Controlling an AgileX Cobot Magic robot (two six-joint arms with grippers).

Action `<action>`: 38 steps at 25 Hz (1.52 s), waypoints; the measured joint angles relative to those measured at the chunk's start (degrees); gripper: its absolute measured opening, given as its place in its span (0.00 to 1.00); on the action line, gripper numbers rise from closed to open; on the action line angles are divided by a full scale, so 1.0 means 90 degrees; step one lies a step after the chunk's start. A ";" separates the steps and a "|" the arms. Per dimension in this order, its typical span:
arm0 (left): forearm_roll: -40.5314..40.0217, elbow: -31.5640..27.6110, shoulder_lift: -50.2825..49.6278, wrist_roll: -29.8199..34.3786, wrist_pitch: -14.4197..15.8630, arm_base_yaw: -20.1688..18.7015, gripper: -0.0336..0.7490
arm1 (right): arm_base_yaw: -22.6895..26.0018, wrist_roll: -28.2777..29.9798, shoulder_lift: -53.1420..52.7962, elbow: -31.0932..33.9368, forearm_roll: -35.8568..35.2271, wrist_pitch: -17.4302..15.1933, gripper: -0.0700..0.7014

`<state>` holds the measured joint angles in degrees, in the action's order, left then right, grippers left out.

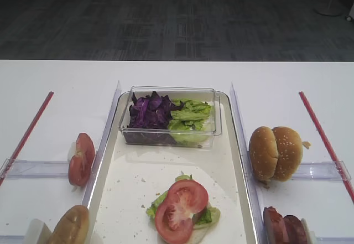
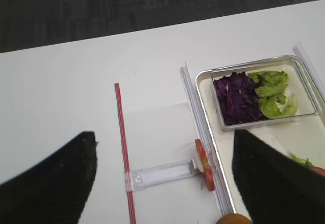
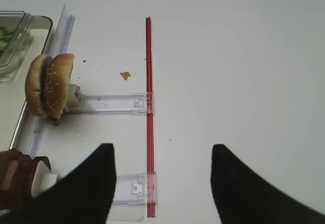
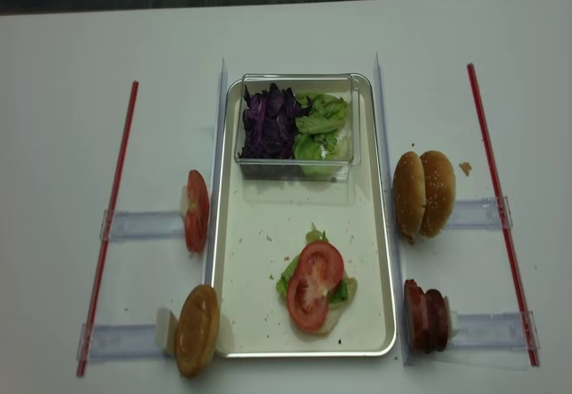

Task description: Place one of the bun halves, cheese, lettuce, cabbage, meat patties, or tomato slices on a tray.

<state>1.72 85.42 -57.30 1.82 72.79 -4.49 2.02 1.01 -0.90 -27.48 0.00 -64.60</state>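
Note:
The cream tray [image 1: 127, 194] lies in the middle. On it a tomato slice [image 1: 181, 202] tops lettuce [image 1: 156, 204] and a pale base. A clear box at its far end holds purple cabbage [image 1: 149, 111] and lettuce [image 1: 191, 114]. Two bun halves [image 1: 275, 152] and meat patties [image 1: 285, 227] stand on edge to the right. Another tomato slice [image 1: 81, 158] and a bun half [image 1: 69, 226] stand to the left. Cheese is out of view. My left gripper [image 2: 163, 135] is open short of the left holder. My right gripper [image 3: 162, 148] is open short of the red strip [image 3: 149, 112]. Both are empty.
Clear plastic holders [image 4: 138, 224] prop the pieces beside the tray. Upright clear rails [image 1: 108, 128] run along both long sides of the tray. Red strips [image 1: 30, 128] mark the outer left and right. A crumb [image 3: 125, 75] lies near the buns.

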 joint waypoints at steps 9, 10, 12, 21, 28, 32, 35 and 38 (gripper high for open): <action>0.0000 -0.1462 0.1808 0.0000 0.0012 0.0000 0.69 | 0.0000 -0.0112 0.0000 0.0000 0.0000 0.0000 0.67; 0.0000 -0.1647 0.1994 0.0000 0.0025 0.0000 0.69 | 0.0000 -0.0112 0.0000 0.0000 0.0000 0.0000 0.67; 0.0000 -0.1987 0.2423 -0.0014 0.0024 0.0000 0.69 | 0.0000 -0.0112 0.0000 0.0000 0.0000 0.0000 0.67; 0.0000 -0.3531 0.3932 -0.0148 0.0049 0.0000 0.69 | 0.0000 -0.0112 0.0000 0.0000 0.0000 0.0000 0.67; 0.0000 -0.4481 0.4758 -0.0202 0.0049 0.0000 0.69 | 0.0000 -0.0112 0.0000 0.0000 0.0000 0.0000 0.67; 0.0000 -0.5019 0.5116 -0.0237 0.0049 0.0000 0.69 | 0.0000 -0.0112 0.0000 0.0000 0.0000 0.0000 0.67; 0.0000 -0.5401 0.5268 -0.0318 0.0049 0.0000 0.69 | 0.0000 -0.0112 0.0000 0.0000 0.0000 0.0000 0.67; 0.0000 -0.5709 0.5422 -0.0358 0.0049 0.0000 0.69 | 0.0000 -0.0112 0.0000 0.0000 0.0000 0.0000 0.67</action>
<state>1.72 34.04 -8.50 -1.40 73.23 -4.49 2.02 0.00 -0.90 -27.48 0.00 -64.60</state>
